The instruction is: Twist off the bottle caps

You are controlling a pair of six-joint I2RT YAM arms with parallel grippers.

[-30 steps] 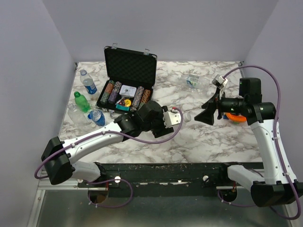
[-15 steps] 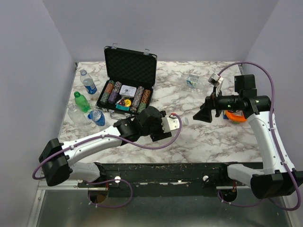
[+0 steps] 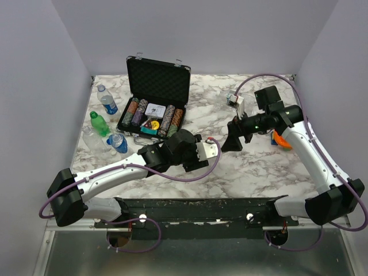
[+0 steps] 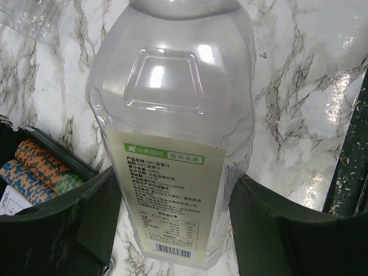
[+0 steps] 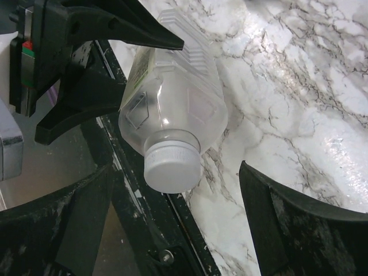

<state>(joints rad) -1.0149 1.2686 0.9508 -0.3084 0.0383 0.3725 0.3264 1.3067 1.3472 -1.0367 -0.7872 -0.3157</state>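
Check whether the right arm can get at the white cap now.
Probably yes: the cap lies bare ahead of the open right pincer, in line with its gap, while the left pincer grips the bottle.

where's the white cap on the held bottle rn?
Right wrist view, centre: the white cap sits on the clear bottle gripped by the left gripper, between the right gripper's open fingers, untouched.

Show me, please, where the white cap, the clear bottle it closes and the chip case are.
white cap point(image 5: 171, 168): right wrist view, middle of the cap.
clear bottle point(image 4: 172, 109): left wrist view, bare wall above the label.
chip case point(image 3: 158, 80): top view, foam lining of the open lid.
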